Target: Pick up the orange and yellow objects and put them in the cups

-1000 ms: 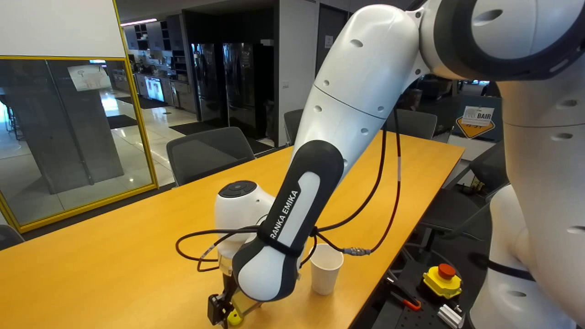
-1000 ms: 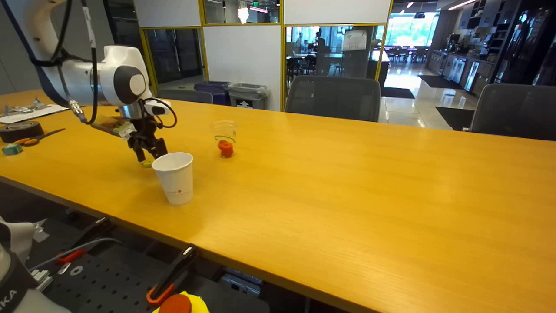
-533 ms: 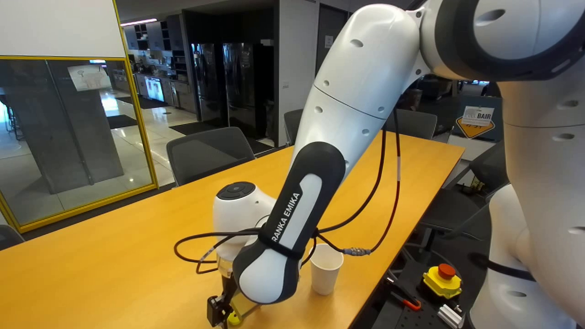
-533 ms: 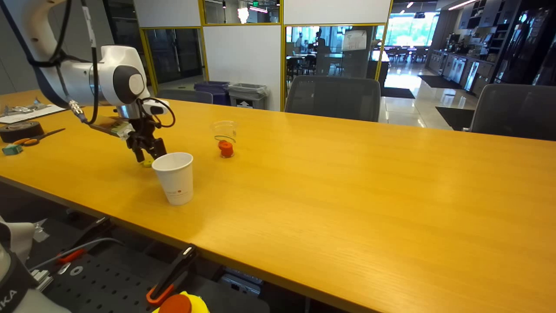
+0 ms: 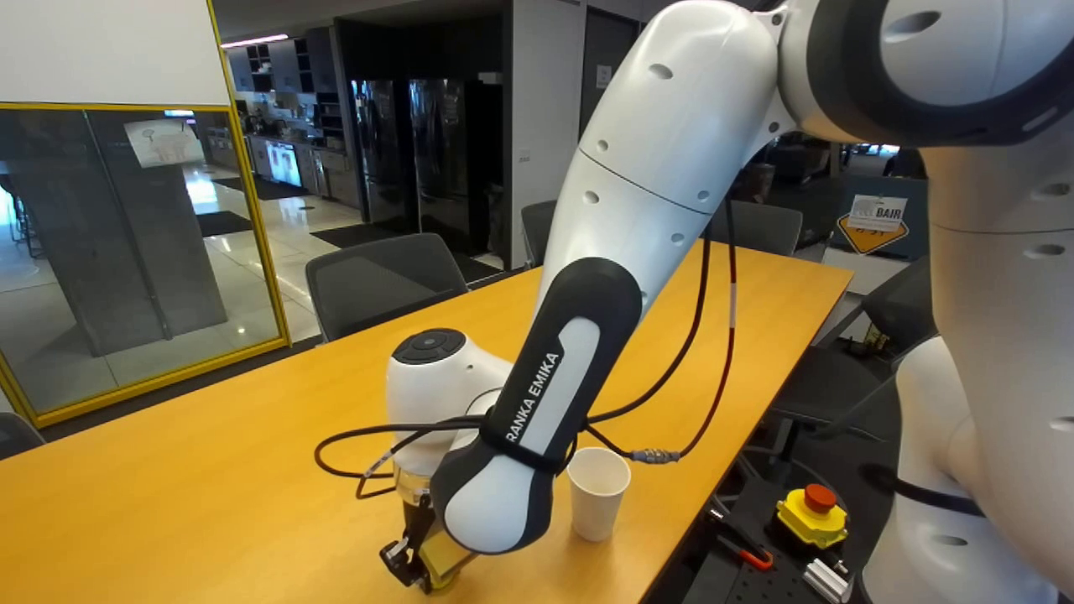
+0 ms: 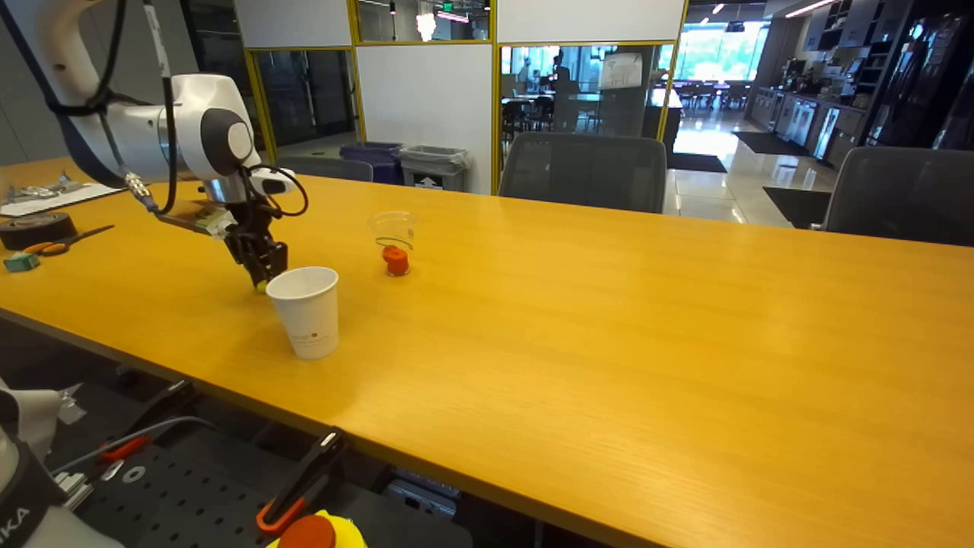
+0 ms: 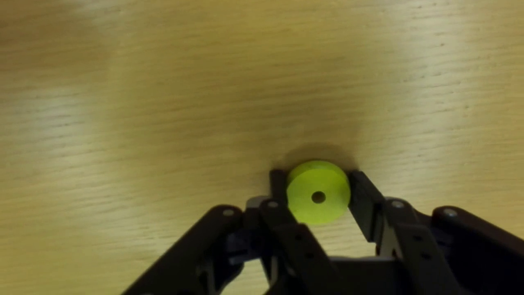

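A round yellow piece (image 7: 318, 215) with a small hole through its middle is pinched between the finger pads of my gripper (image 7: 318, 186). Its shadow falls on the wood close by, so it is at or just above the table; which of these I cannot tell. In an exterior view only a bit of it shows under the fingertips (image 6: 266, 278), beside the white cup (image 6: 308, 320), which stands upright nearer that camera. Farther back, a clear cup (image 6: 393, 222) has red-orange pieces (image 6: 396, 261) that appear to lie at its bottom. In an exterior view the arm covers that area.
To one side on the table lie a roll of black tape (image 6: 36, 230), scissors (image 6: 57, 248), a small green block (image 6: 21, 262) and a clipboard (image 6: 65, 196). A yellow box with a red button (image 5: 811, 516) sits beyond the table edge. Chairs (image 6: 578, 171) stand behind.
My gripper's fingers have come together from wide apart and now clasp the yellow piece. The arm has shifted only slightly. Both cups and the red-orange pieces stay where they were.
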Motion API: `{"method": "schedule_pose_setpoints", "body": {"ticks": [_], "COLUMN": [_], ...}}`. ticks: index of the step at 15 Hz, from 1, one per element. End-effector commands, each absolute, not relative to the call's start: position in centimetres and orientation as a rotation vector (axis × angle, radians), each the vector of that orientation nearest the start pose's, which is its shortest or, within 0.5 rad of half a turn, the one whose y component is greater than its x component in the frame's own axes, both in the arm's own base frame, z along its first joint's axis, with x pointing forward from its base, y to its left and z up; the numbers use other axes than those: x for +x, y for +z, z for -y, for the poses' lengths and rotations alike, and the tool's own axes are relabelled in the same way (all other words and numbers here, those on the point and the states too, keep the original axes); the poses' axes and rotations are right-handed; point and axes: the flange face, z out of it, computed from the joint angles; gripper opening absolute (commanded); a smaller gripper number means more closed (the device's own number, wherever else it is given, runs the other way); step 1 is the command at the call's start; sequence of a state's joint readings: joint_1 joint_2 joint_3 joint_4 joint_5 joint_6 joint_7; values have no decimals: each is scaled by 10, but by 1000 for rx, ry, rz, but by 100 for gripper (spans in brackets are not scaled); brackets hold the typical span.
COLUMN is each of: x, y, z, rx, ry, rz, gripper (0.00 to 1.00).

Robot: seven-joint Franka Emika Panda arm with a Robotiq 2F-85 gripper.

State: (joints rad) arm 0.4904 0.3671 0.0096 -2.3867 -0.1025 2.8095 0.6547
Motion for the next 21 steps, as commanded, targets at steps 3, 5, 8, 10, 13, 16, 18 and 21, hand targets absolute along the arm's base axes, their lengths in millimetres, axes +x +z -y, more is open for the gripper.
{"method": "schedule_pose_setpoints", "body": {"ticks": [3, 5, 8, 10, 13, 16, 18, 21], "x": [449, 454, 460, 462, 457, 444, 435, 418], "y": [185, 197, 218, 231, 247, 262, 274, 289], "z": [-232, -210, -173, -148, -118, -99, -93, -91], "rx": [-3175, -3191, -3211, -3225, -3254, -3294, -3307, -3318], "ry": [-153, -176, -244, -283, -314, -334, -358, -399], "rz": [-147, -201, -306, -385, -479, -533, -568, -617], "gripper": [21, 21, 21, 21, 21, 21, 21, 21]}}
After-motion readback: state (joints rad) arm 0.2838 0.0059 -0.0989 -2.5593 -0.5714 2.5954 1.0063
